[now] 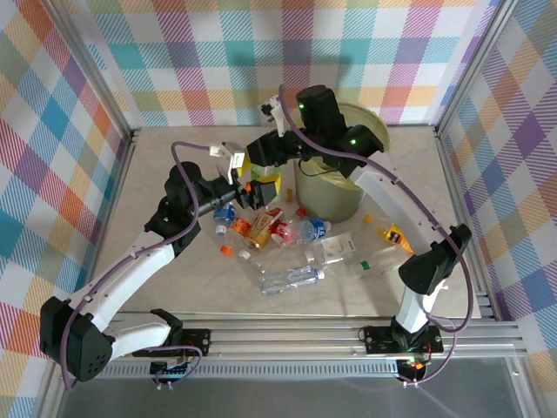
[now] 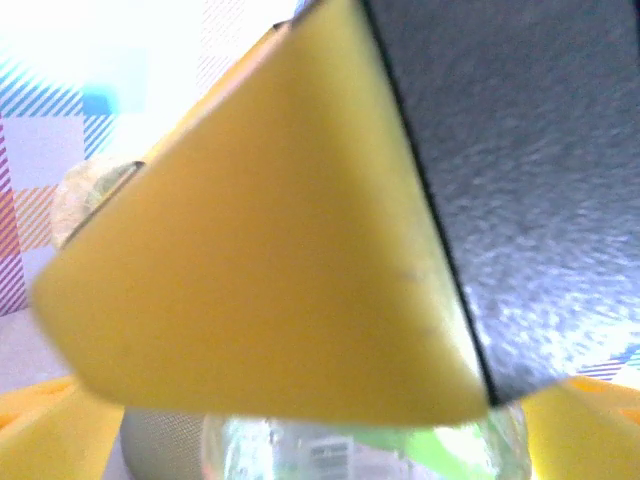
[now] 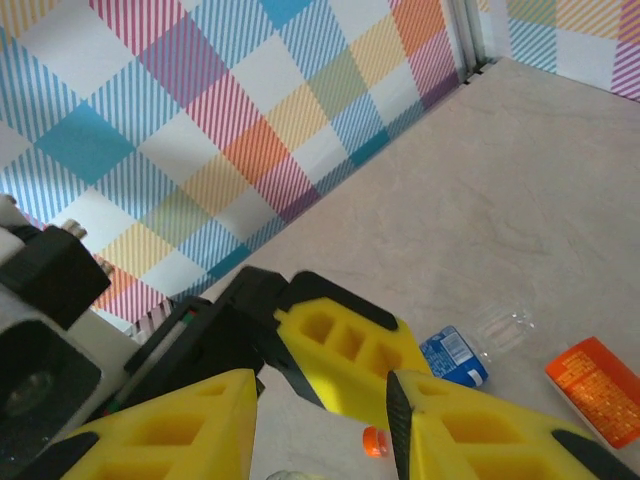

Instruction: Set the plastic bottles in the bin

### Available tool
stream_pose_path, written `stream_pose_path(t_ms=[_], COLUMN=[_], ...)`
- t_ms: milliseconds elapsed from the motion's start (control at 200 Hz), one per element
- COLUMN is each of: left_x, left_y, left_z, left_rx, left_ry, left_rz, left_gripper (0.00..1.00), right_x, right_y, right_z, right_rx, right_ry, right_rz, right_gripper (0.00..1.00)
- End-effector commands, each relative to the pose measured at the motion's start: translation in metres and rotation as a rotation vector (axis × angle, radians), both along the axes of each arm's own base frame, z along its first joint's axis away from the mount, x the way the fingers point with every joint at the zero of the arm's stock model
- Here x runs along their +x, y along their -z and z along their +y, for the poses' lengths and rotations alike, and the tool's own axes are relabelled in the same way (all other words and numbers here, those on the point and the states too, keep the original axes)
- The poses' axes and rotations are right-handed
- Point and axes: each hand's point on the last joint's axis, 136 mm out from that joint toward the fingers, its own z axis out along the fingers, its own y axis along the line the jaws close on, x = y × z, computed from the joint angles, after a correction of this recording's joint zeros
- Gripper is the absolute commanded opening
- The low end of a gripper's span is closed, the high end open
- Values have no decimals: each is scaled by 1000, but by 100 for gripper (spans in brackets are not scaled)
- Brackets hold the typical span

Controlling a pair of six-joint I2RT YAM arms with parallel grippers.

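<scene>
Up close, my right gripper [image 3: 322, 440] clamps green-label bottle [image 2: 340, 452] — my left gripper [image 2: 315, 435] gapes wide; bottle pile [image 1: 287, 244] below unbinned, bin [image 1: 344, 205] alongside.

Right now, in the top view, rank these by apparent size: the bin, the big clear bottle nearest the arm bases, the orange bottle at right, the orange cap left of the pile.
1. bin, partly covered yet clearly largest
2. big clear bottle
3. orange bottle
4. orange cap, smallest by far
</scene>
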Motion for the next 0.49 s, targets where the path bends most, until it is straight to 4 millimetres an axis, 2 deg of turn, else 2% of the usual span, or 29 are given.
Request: stream_pose_path(t_ms=[0, 205, 490], left_x=[-17, -31, -33], left_y=[-29, -36, -27], left_z=[5, 21, 59], left_rx=[-37, -55, -74], left_ry=[15, -33, -227], left_rz=[-86, -108, -102], left_gripper=[100, 100, 100], right_x=[-3, 7, 24], right_y=[-20, -41, -89], right_z=[-8, -34, -94], right_rx=[22, -12, -24], right_ry=[42, 168, 391], right_rz=[-52, -162, -326], right_gripper=[11, 8, 3])
